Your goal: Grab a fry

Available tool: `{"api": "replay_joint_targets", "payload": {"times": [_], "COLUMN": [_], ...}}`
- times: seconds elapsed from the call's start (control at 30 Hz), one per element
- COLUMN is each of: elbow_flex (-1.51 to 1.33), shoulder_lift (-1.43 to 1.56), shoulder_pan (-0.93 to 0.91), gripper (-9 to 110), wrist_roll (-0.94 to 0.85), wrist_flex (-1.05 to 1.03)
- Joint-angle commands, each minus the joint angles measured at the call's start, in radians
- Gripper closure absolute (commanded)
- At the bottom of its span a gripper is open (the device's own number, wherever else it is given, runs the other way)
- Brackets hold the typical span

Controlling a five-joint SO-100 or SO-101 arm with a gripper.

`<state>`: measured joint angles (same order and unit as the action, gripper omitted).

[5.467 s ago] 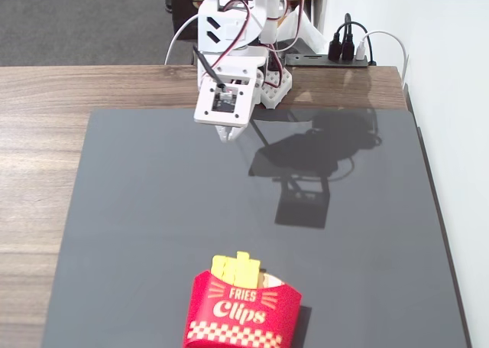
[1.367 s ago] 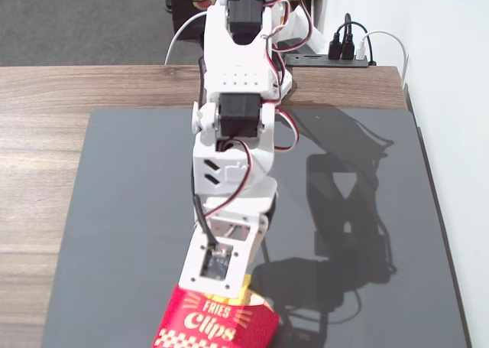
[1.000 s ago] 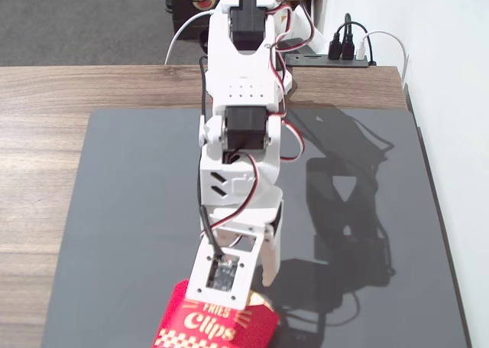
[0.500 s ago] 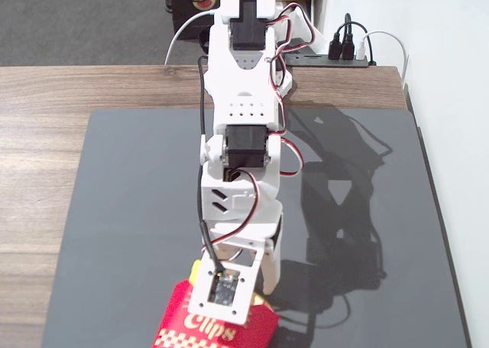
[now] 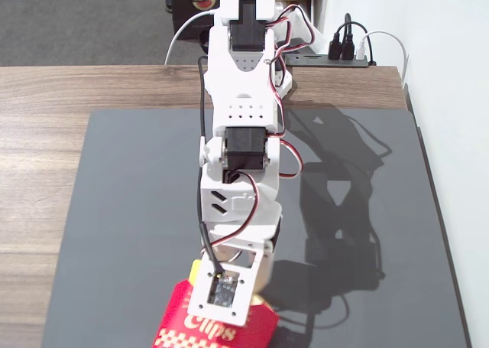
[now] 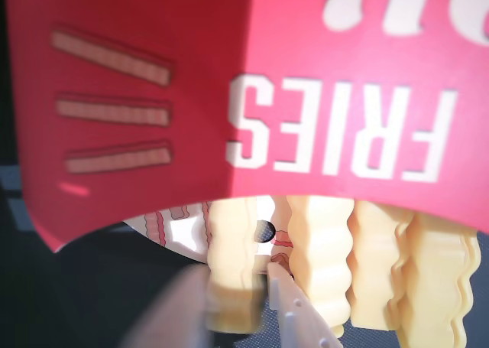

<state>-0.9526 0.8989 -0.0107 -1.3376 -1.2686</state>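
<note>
Dark matting (image 5: 137,210) covers the table; at lower centre of the wrist view, a fry (image 6: 233,268) is seemingly pinched by the gripper (image 6: 241,306) below the red carton (image 6: 153,27).

The red carton (image 6: 229,73) fills the upper frame. Pale wavy fries protrude from its opening. The fingers (image 6: 286,306) clamp the leftmost fry (image 6: 231,248) on both sides.

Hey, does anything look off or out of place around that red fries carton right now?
Nothing looks spilled or damaged. The red carton lies on the dark mat, pale crinkle-cut fries sticking out of its mouth. The gripper straddles one fry; its lettering reads upside down only in the wrist view.
</note>
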Motion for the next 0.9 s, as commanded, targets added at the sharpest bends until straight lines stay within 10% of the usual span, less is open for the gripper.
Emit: {"api": "replay_joint_targets", "payload": {"times": [0.0, 0.87], "elbow_flex": [0.041, -0.494], "shoulder_lift": [0.009, 0.417], "shoulder_pan": [0.005, -0.015], "gripper": [101, 101], "wrist_roll": [0.000, -0.147], "wrist_flex": [0.002, -0.018]}}
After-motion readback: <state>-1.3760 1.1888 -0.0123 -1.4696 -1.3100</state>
